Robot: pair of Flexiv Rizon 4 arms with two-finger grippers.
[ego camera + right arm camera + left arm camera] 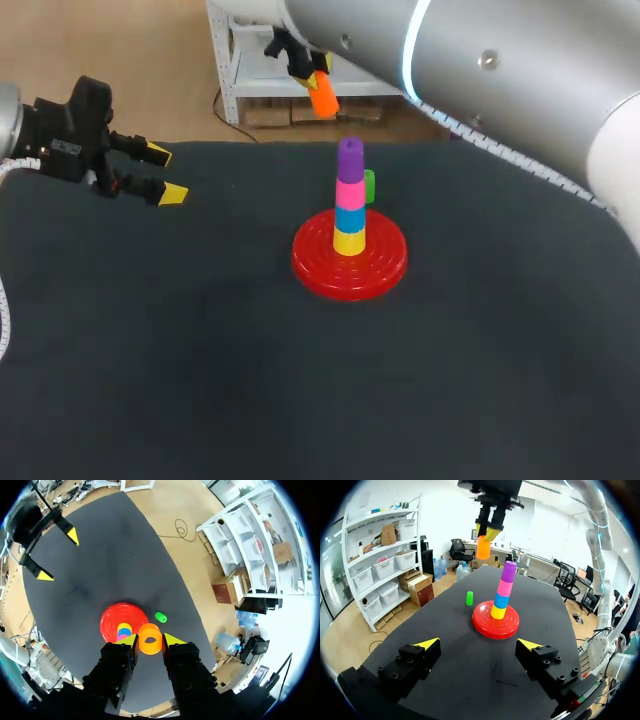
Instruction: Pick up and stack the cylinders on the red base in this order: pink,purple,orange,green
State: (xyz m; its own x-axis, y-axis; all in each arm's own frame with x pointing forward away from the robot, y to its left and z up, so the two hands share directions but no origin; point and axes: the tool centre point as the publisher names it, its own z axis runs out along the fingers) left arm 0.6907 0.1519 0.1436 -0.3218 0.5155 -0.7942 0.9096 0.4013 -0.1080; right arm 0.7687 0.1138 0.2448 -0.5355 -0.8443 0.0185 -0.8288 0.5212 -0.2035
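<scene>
On the red base (350, 265) stands a stack of yellow, blue, pink and purple cylinders (349, 200). High above and behind it my right gripper (313, 80) is shut on the orange cylinder (322, 97), which shows between its fingers in the right wrist view (150, 638). The green cylinder (369, 184) stands on the table just behind the stack, partly hidden by it; it also shows in the left wrist view (469, 598). My left gripper (160, 172) hangs open and empty over the table's far left, well away from the base (495, 622).
Dark cloth covers the table (200, 380). My right arm (480, 80) crosses over the far right corner. Broad bare cloth lies in front of and to both sides of the base.
</scene>
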